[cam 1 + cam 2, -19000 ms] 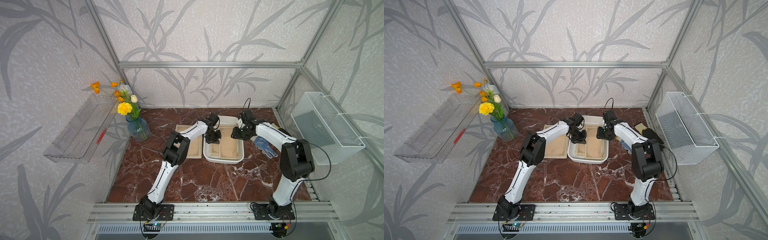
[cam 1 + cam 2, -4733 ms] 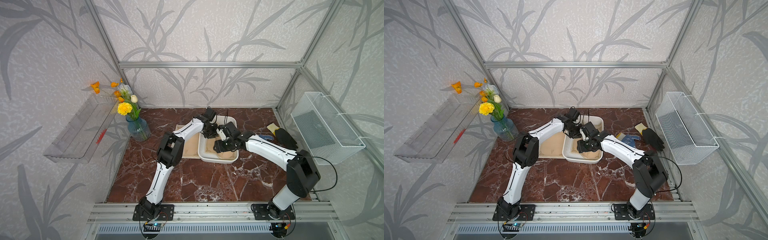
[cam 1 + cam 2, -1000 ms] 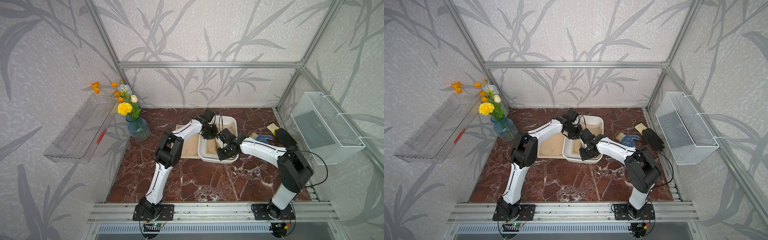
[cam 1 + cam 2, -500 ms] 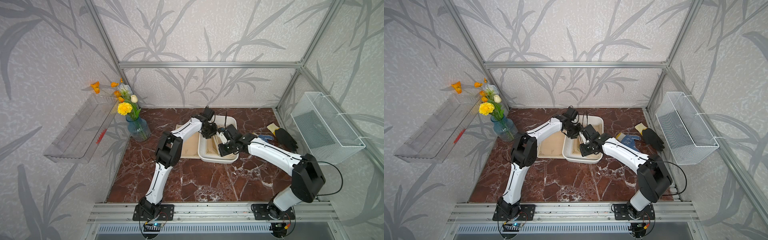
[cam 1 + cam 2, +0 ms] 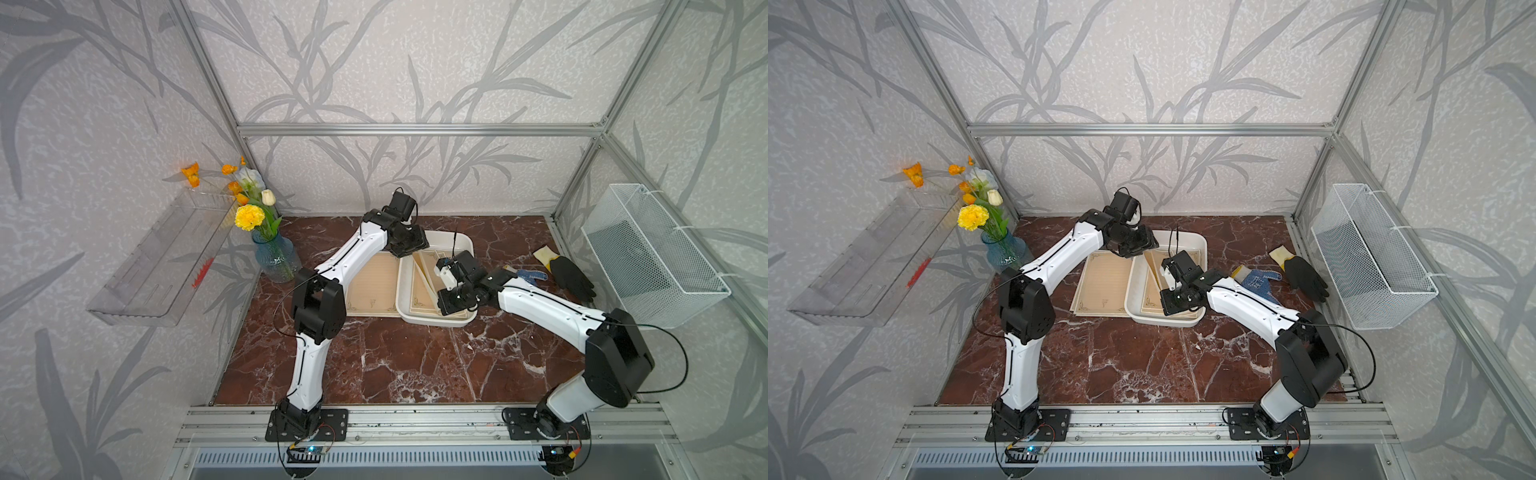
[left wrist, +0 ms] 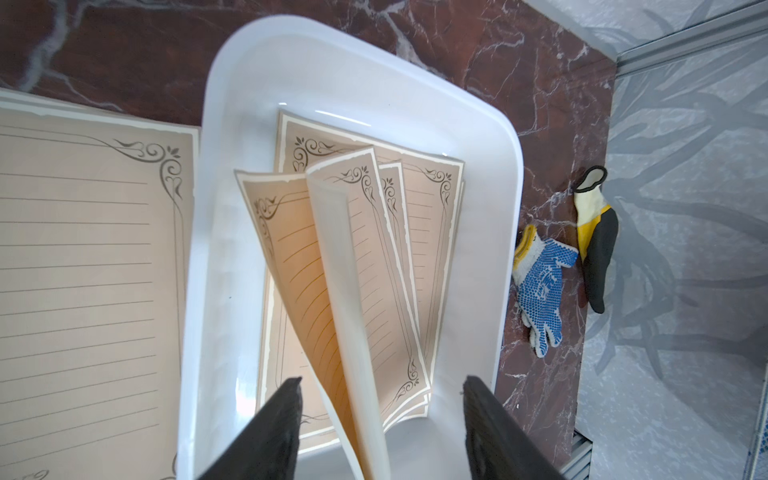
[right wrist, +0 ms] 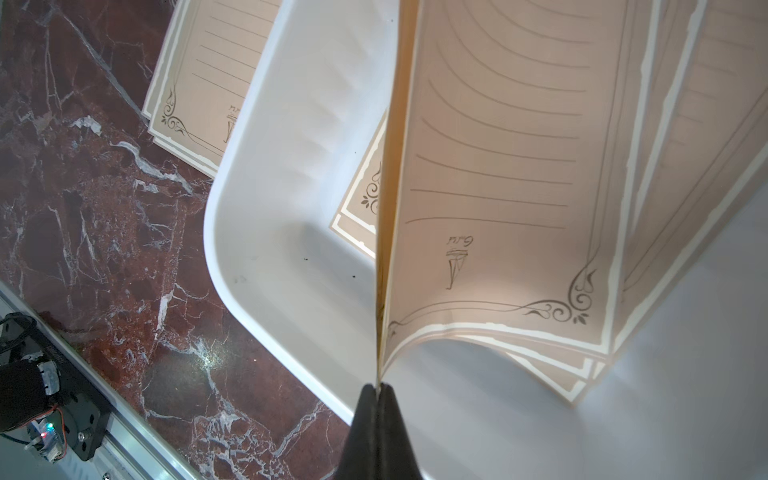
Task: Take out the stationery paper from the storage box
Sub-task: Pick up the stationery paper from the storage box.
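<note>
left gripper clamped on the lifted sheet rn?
No: in the left wrist view the left gripper has its jaws wide apart, and the lifted sheet stands free between them.

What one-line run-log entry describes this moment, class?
right gripper: shut on lifted sheet | left gripper: open, astride that sheet | storage box: more sheets inside | removed sheets: on table beside box

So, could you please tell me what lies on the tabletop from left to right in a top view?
blue vase → stationery paper lying flat → storage box → blue-dotted glove → black glove
</note>
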